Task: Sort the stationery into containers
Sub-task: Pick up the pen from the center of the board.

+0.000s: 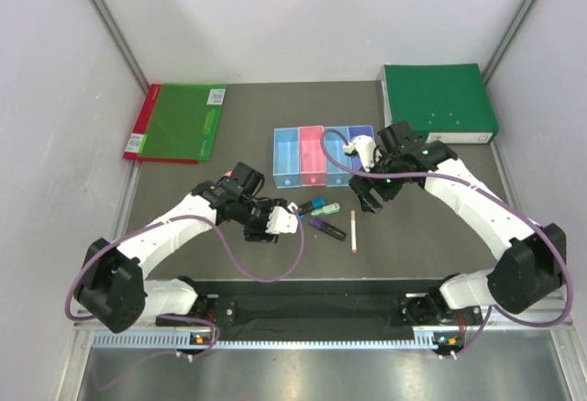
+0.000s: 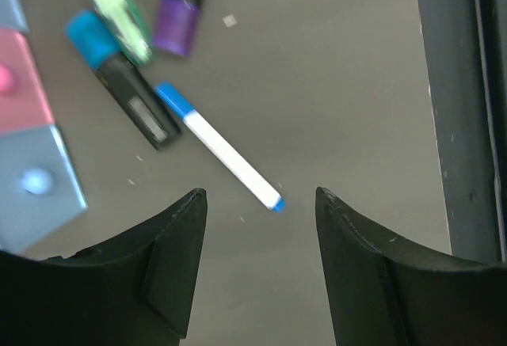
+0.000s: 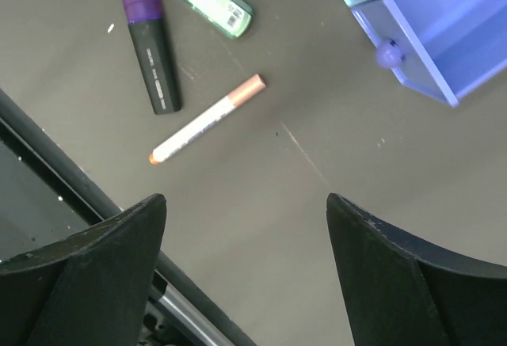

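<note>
On the dark grey table (image 1: 183,181), a row of four joined translucent plastic bins (image 1: 323,155), light blue, pink, blue and purple-blue, stands near the middle, and the loose stationery lies just in front of it on the bare surface. The left gripper (image 2: 261,203) hangs low over the table with its two black fingers (image 2: 170,243) spread apart and nothing between them; a thin white pen with blue cap and blue tip (image 2: 220,146) lies diagonally just ahead of the gap, untouched. Beside that pen rest a black marker with a bright blue cap (image 2: 127,93), a mint green highlighter (image 2: 115,9) and a black marker with a purple cap (image 2: 181,13), the three clustered close together. The right gripper (image 3: 245,203) also stands wide open and empty, hovering over the table next to the purple-blue end of the bins. Below it a slim white pen with a pink cap (image 3: 207,118) lies at a slant, apart from the purple-capped marker and the mint highlighter. A flat green plastic folder with a red edge (image 1: 176,122) lies at the far left, and a dark green binder (image 1: 438,100) sits at the far right.
</note>
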